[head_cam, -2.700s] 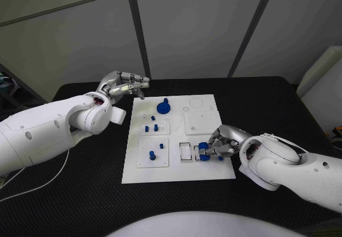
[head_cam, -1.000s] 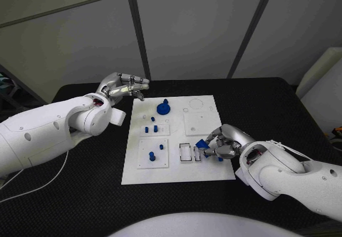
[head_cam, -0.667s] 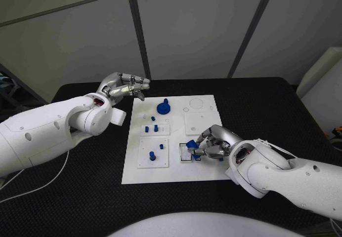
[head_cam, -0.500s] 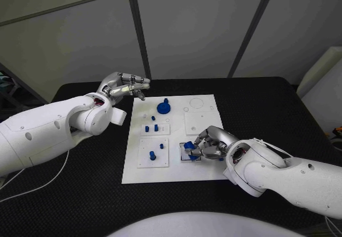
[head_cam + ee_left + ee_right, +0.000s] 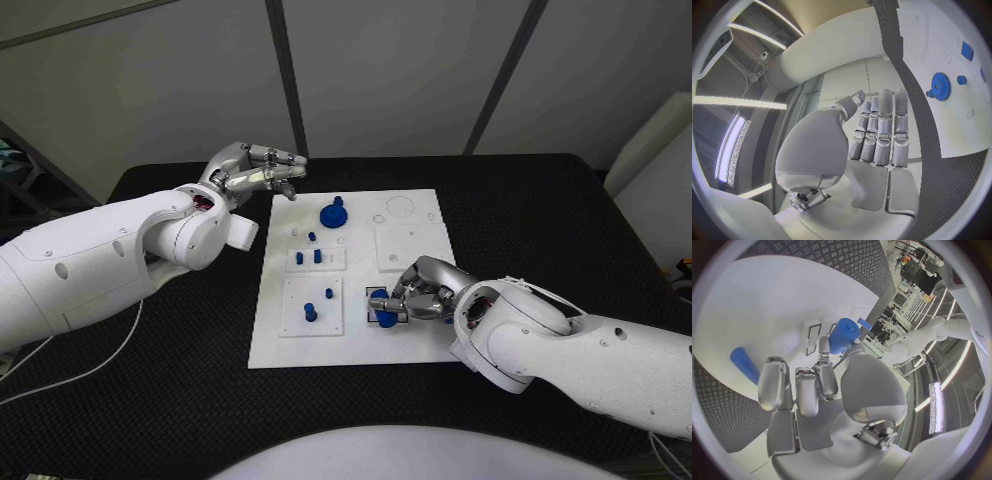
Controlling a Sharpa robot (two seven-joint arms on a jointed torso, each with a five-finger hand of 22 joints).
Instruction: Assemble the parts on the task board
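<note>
The white task board (image 5: 418,345) lies in the middle of the black table. My right hand (image 5: 428,296) hovers low over its near right part and pinches a short blue cylinder (image 5: 382,298) (image 5: 844,335) between thumb and a finger, right at the black-outlined slots (image 5: 812,338). Another blue part (image 5: 744,365) lies on the board beside the fingers. A blue gear (image 5: 335,215) (image 5: 940,86) stands at the board's far side, with small blue pegs (image 5: 306,258) nearer. My left hand (image 5: 257,172) (image 5: 879,135) hangs past the board's far left corner, fingers straight and holding nothing.
A raised white plate (image 5: 310,322) at the board's near left carries a blue peg (image 5: 309,313). Another square plate (image 5: 408,245) sits at the right middle. Black table surface (image 5: 548,220) surrounds the board on all sides.
My right hand has carried the blue cylinder a little leftward at the slots. The left hand has stayed put.
</note>
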